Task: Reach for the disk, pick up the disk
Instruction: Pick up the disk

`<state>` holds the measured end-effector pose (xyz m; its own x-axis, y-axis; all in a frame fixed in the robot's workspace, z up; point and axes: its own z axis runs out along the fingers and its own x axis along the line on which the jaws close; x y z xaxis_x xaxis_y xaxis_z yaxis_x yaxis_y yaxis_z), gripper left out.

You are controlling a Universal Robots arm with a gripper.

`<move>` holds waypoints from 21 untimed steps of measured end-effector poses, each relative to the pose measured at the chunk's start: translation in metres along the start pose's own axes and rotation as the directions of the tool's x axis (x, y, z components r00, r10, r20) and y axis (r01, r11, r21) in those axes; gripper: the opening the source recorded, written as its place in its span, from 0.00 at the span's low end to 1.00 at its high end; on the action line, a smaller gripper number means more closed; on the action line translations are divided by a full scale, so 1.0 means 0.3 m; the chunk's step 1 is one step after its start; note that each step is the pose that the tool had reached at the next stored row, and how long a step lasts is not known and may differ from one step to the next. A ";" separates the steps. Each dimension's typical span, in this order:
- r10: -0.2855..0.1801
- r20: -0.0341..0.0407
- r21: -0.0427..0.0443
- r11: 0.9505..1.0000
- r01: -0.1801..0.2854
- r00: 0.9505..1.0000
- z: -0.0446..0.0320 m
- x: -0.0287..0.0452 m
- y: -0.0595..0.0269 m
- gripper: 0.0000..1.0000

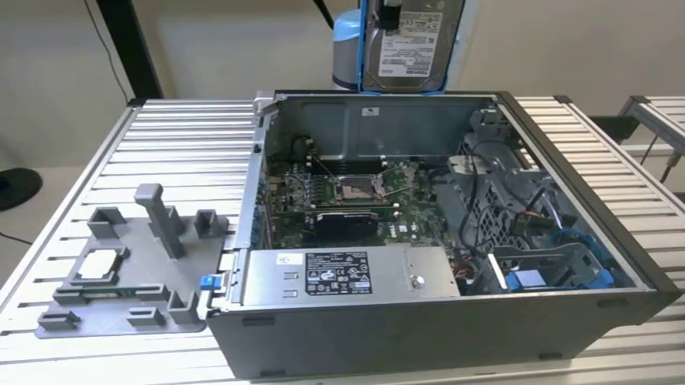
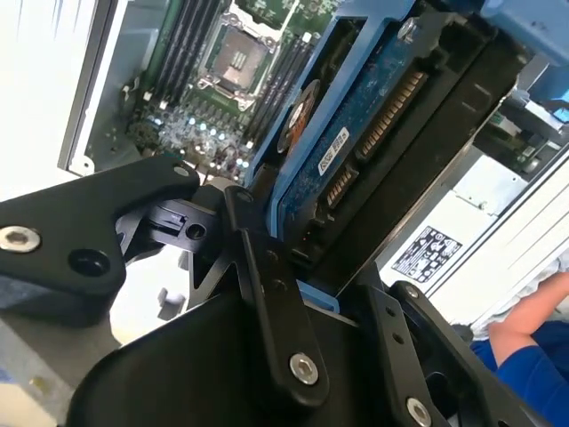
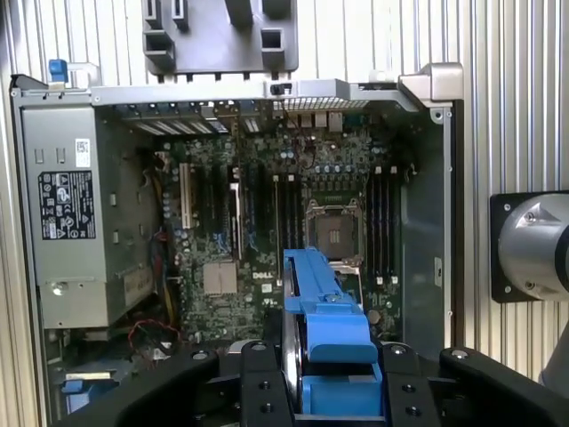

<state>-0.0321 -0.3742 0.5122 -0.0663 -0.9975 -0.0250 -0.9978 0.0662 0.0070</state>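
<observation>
The disk (image 1: 412, 40), silver-grey with a white label and a blue frame, hangs upright above the back wall of the open computer case (image 1: 428, 329) in the exterior view. In the first wrist view its blue frame edge (image 3: 324, 311) sits between two black fingers (image 3: 258, 387), and my gripper (image 3: 333, 378) is shut on it. In the second wrist view the disk's blue circuit-board side (image 2: 356, 133) faces the camera, clamped by the gripper (image 2: 324, 298) over the motherboard.
Inside the case lie a motherboard with a bare processor socket (image 1: 354, 190), a long grey power supply box (image 1: 342, 277) and blue drive bays (image 1: 557, 273). A grey plastic fixture (image 1: 139, 257) stands on the slatted metal table (image 1: 182, 152). A person's blue sleeve (image 2: 524, 351) is nearby.
</observation>
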 end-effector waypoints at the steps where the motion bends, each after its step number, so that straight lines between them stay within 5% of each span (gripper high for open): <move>1: 0.000 0.000 0.000 1.000 0.000 1.000 0.000 0.000 -0.006 0.00; 21: 0.000 0.000 0.000 1.000 0.000 1.000 -0.001 -0.013 -0.201 0.00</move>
<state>0.0284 -0.3742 0.5121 -0.0662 -0.9975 -0.0250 -0.9978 0.0660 0.0070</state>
